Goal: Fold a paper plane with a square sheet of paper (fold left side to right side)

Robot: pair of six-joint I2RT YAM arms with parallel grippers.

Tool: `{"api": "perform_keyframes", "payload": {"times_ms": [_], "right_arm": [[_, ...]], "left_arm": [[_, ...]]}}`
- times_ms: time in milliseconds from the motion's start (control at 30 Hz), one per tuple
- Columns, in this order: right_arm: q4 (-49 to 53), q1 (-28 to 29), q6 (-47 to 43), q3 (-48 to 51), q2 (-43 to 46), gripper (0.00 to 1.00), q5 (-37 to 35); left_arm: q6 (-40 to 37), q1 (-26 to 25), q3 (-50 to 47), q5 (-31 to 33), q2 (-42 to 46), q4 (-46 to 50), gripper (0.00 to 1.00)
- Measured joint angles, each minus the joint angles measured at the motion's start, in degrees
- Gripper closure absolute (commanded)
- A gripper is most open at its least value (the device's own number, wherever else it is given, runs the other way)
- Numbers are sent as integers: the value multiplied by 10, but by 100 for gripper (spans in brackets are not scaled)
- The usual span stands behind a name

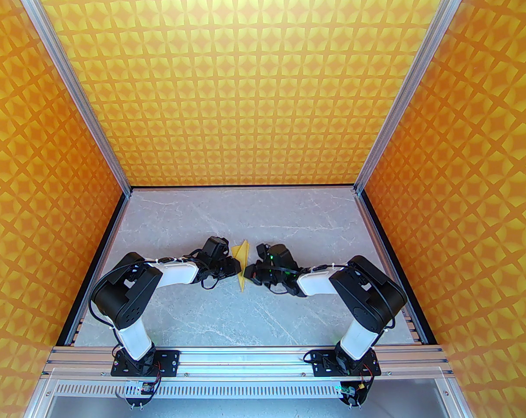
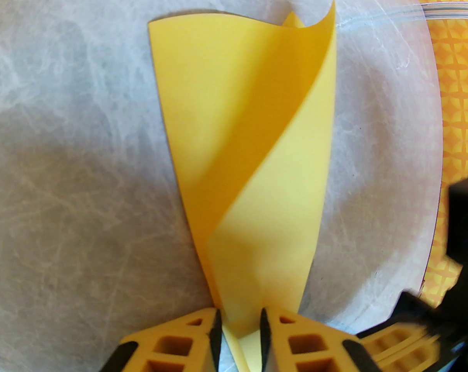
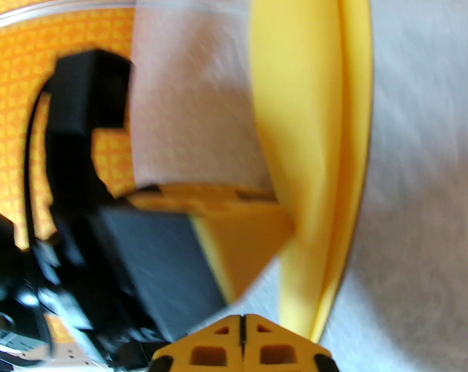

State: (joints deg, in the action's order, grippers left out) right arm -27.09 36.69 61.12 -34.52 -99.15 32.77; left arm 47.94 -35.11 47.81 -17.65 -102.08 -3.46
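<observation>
Plain yellow paper (image 2: 234,130), partly folded, flaps curling loose, narrow end under left pincer's slightly parted tips, fanning out ahead of it over table (image 2: 63,169), right pincer (image 3: 242,319) fully closed, empty, paper just beside it.

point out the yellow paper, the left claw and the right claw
yellow paper (image 2: 253,138), left wrist view, on the middle of the curled sheet
left claw (image 2: 240,320), left wrist view, between its fingertips, above the paper's narrow end
right claw (image 3: 242,320), right wrist view, on the seam of its shut fingertips
</observation>
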Motion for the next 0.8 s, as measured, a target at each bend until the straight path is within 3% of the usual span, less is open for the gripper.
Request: {"api": "perform_keyframes", "payload": {"times_ms": [800], "right_arm": [[-15, 7, 7, 13, -17, 99, 8]], "left_arm": [[0, 0, 3, -2, -2, 2, 74]]}}
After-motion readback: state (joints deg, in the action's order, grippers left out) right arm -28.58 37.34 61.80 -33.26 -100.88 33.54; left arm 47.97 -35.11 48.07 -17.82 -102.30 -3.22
